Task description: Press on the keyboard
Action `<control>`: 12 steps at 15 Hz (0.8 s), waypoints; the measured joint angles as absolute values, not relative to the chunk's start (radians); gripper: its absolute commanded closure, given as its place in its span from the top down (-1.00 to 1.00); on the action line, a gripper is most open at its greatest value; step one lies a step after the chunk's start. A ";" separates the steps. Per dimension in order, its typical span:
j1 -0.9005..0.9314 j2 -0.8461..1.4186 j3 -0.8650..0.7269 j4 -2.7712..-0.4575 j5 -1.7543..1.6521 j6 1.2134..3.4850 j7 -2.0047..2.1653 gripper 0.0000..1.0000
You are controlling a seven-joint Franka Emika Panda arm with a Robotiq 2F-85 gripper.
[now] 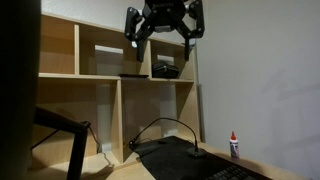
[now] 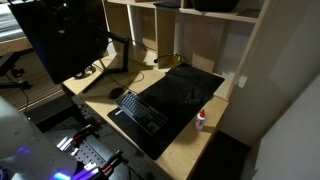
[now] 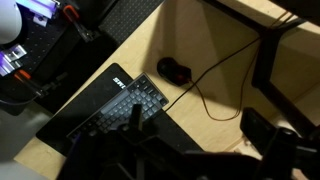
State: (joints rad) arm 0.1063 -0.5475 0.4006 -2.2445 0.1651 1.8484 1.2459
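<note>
Currently I read one keyboard [image 2: 140,109], flat on the front strip of one black desk mat [image 2: 188,90], with its long axis parallel to the desk's front edge. One mouse [image 2: 118,93] sits just beside its short end. The gripper [image 1: 163,40] hangs high above, fingers spread, holding nothing.

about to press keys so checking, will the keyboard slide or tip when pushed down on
The keyboard looks flat and low, so it probably won't tip under a downward press. It lies on the black desk mat, which likely adds grip, so sliding seems unlikely. It appears a rigid slab, not floppy.
</note>
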 measured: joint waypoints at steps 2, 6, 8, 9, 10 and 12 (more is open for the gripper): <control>0.082 -0.554 0.364 -2.287 0.132 1.871 1.302 1.00; 0.001 -0.630 0.199 -2.418 0.070 1.878 1.316 1.00; -0.058 -0.683 0.132 -2.478 0.047 1.874 1.322 1.00; -0.073 -0.698 0.117 -2.488 0.047 1.874 1.310 1.00; -0.072 -0.702 0.116 -2.488 0.048 1.874 1.308 1.00; -0.068 -0.700 0.136 -2.487 0.048 1.874 1.314 1.00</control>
State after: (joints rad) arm -0.0675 -0.7001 0.1359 -2.4865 0.0481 1.8742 1.3140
